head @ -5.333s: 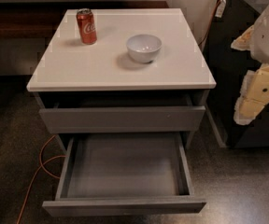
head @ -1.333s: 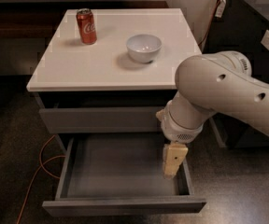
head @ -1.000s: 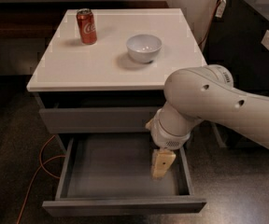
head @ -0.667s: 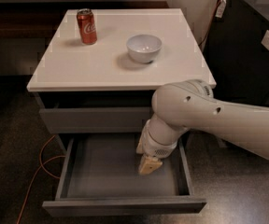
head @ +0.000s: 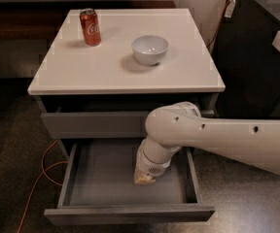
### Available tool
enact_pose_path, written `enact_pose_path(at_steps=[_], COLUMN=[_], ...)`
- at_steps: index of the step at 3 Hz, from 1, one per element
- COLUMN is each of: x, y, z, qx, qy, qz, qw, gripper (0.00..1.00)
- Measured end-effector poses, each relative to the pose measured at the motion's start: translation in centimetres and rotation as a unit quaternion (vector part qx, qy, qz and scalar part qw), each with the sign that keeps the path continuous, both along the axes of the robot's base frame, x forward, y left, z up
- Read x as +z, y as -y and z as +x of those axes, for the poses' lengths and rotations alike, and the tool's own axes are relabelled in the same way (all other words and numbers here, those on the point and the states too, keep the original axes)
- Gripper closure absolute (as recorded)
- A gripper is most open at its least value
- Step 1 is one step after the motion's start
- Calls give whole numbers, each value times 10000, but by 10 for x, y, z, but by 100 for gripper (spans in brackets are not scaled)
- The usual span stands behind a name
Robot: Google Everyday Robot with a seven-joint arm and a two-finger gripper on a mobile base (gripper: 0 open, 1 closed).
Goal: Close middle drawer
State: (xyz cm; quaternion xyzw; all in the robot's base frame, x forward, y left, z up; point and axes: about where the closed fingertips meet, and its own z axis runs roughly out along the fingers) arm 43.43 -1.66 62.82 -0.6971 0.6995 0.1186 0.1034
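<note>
Inside the extended tray of the middle drawer (head: 130, 214), the end effector (head: 144, 177) now hangs low, just right of centre; over the last second it has travelled leftward and downward from the tray's right side; whether it is wide or narrow cannot be told. The drawer remains fully pulled out beneath the upper drawer (head: 94, 125); its position is unchanged. Judgement: the approach phase is ending; no push has begun; closing requires contact with the front panel or a wall.
</note>
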Motion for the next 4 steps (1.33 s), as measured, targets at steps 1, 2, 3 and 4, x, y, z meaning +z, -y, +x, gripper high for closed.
enact_pose_path(at_steps=[1, 2, 3, 4], x=[-59, -62, -74, -95], y=[-31, -34, -43, -60], z=[-24, -25, -32, -41], qx=[-54, -57, 73, 202], qy=[-373, -396, -398, -382], qz=[74, 91, 67, 167], qw=[9993, 9992, 9992, 9989], gripper=[100, 100, 100, 100])
